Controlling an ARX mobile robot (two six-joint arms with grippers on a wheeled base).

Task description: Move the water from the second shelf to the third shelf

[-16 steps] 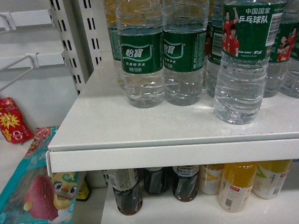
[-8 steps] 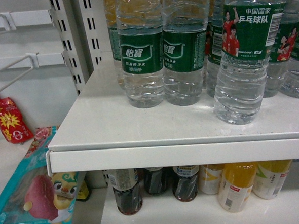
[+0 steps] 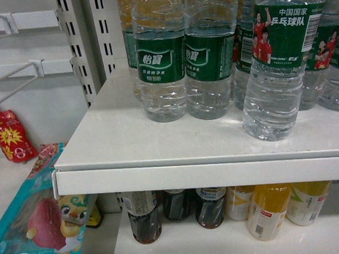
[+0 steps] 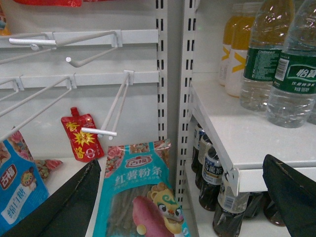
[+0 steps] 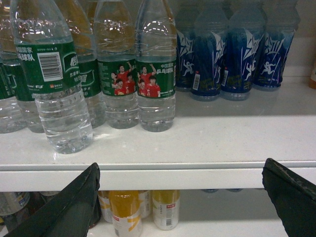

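At shelf front, clear ribbed green-labelled water bottle point(image 5: 61, 89) stands forward, reachable; right gripper point(image 5: 182, 207) wide open, empty; left gripper point(image 4: 182, 207) likewise.

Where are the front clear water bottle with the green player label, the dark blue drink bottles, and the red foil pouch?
front clear water bottle point(image 3: 275, 68), head view, green label.
dark blue drink bottles point(image 5: 237, 54), right wrist view, middle bottle's body.
red foil pouch point(image 4: 81, 138), left wrist view, its centre.

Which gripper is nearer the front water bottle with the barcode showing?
Right. The right gripper hangs open just before the shelf edge, the water bottle up-left of it. The left gripper faces the hook rack, farther left.
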